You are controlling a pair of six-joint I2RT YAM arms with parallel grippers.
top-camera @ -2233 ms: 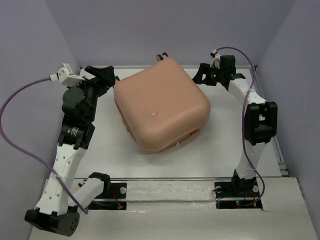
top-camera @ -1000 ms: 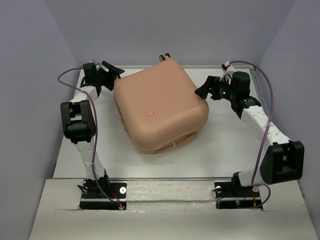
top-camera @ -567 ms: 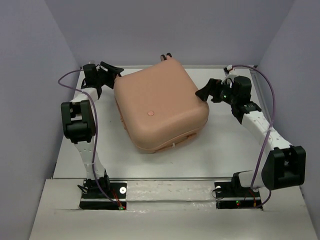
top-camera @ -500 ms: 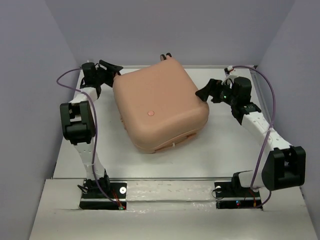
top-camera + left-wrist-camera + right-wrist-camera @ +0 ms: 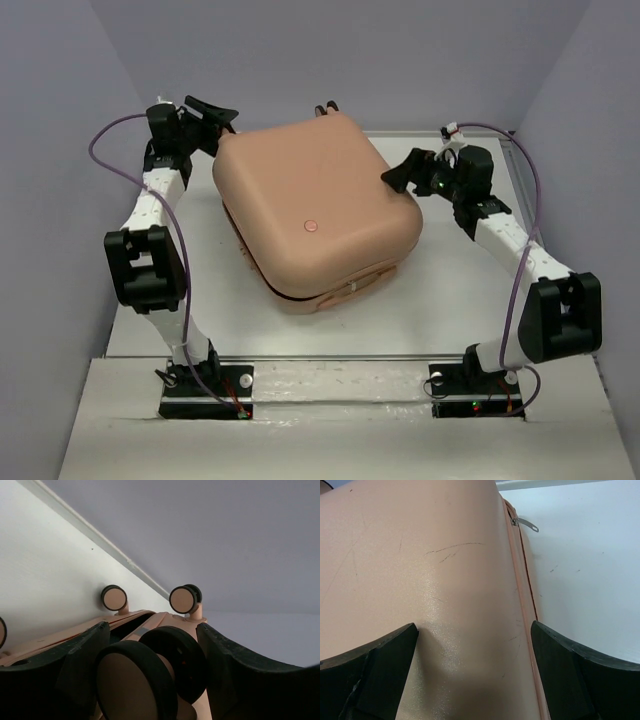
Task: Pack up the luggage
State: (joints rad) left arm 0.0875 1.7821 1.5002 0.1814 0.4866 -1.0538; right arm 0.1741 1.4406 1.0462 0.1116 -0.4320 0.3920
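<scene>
Suitcase: the peach suitcase is seen lying flat on the white surface, set at an angle, with one hand at its far-left corner and the other on its right side.
Left hand: the left hand is held at the suitcase's far-left corner. In the wrist view its fingers are drawn in against both sides of a wheel, so it is judged to be clamped on that wheel.
Right hand: the right hand is placed on the suitcase's right side with its fingers spread apart. The rounded shell is straddled and nothing is gripped.
Change: half a second ago the left hand was lower and closer in. It is now raised and drawn outward, and the suitcase's far-left corner has been carried with it. The right hand has been shifted only a little along the right side.
Seam: a dark line is now shown along the suitcase's near-left edge, and a dark slot is seen between the shell halves beside the clamped wheel. A zip pull is seen lying loose on the side seam.
Meaning for the task: the lid is judged to be starting to part from the base. The opening is barely begun, and nothing to be packed is seen in any view.
</scene>
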